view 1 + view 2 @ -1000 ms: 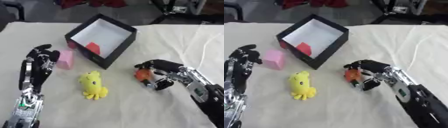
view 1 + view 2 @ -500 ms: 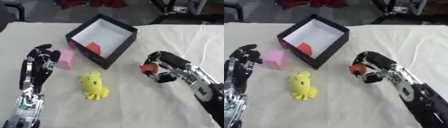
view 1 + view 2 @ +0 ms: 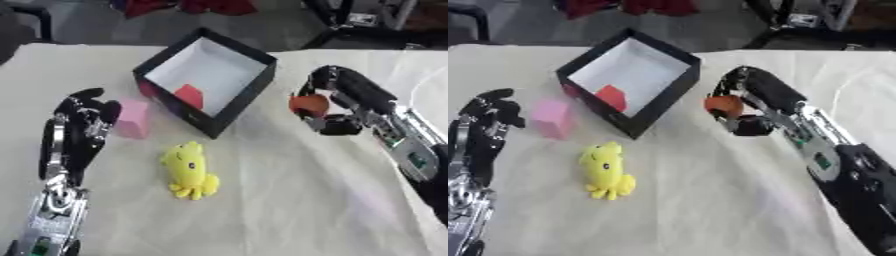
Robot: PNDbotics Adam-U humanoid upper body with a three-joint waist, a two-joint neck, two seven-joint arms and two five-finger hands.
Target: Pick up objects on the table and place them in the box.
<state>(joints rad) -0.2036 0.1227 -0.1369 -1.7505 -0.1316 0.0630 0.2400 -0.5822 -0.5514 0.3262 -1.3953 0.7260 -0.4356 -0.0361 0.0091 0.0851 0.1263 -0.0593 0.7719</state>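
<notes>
While curled round a small orange-red object (image 3: 308, 104), right hand (image 3: 337, 107) hangs just off the box's near right wall, thumb below and fingers arched over the top, so that the piece sits pinched at the fingertips rather than buried in the palm, probably to let it drop cleanly once over the opening. Not yet above the black box (image 3: 249, 92): object level with the rim's outer side, close beside it, so a short carry leftward and up over the wall seems called for. Inside on the white floor, a red block (image 3: 189, 95) already lying against the near wall, which leaves the far part of the box free. Outside, touching or nearly touching the box's left wall, a pink block (image 3: 132, 118); on the cloth-covered table (image 3: 289, 210) nearer the camera, a yellow plush toy (image 3: 190, 171), lying apart from everything else. Left hand (image 3: 80, 131) resting at the lower left, fingers curled over to the right, holding nothing, fingertips just beside the pink block and well placed for that pick. Risk judged: clipping the box wall with the held piece on the way in.
</notes>
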